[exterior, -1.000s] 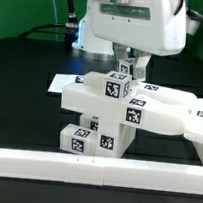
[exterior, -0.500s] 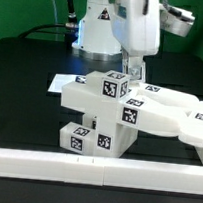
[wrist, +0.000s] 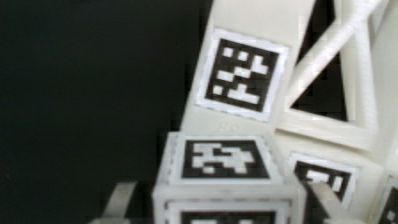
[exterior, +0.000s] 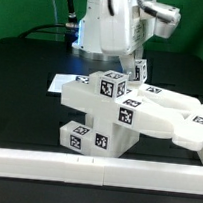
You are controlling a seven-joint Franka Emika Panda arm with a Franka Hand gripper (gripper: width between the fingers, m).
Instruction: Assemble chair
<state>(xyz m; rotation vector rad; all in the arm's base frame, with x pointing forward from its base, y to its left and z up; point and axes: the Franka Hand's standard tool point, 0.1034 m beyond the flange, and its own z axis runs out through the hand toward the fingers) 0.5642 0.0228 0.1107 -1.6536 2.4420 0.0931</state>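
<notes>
The partly built chair [exterior: 106, 112] stands mid-table in the exterior view, white tagged blocks stacked, with flat slabs [exterior: 177, 115] reaching toward that view's right. A short upright leg bar [exterior: 139, 72] with a tag rises from its top. My gripper [exterior: 134, 68] comes straight down on it and is shut on the leg bar. In the wrist view the leg bar [wrist: 222, 160] fills the space between my two fingers [wrist: 125, 200], which press on its sides; my gripper [wrist: 222, 205] sits at the picture's edge. Behind it is a tagged chair slab [wrist: 240, 75] with cut-outs.
A long white border rail [exterior: 93, 170] runs along the front of the black table. The marker board [exterior: 59, 82] lies flat behind the chair on the exterior view's left. The robot's base [exterior: 96, 34] stands at the back.
My hand has turned about its upright axis with the leg bar in its grip; the bar's tag now faces the exterior camera. The chair parts have turned a little too.
</notes>
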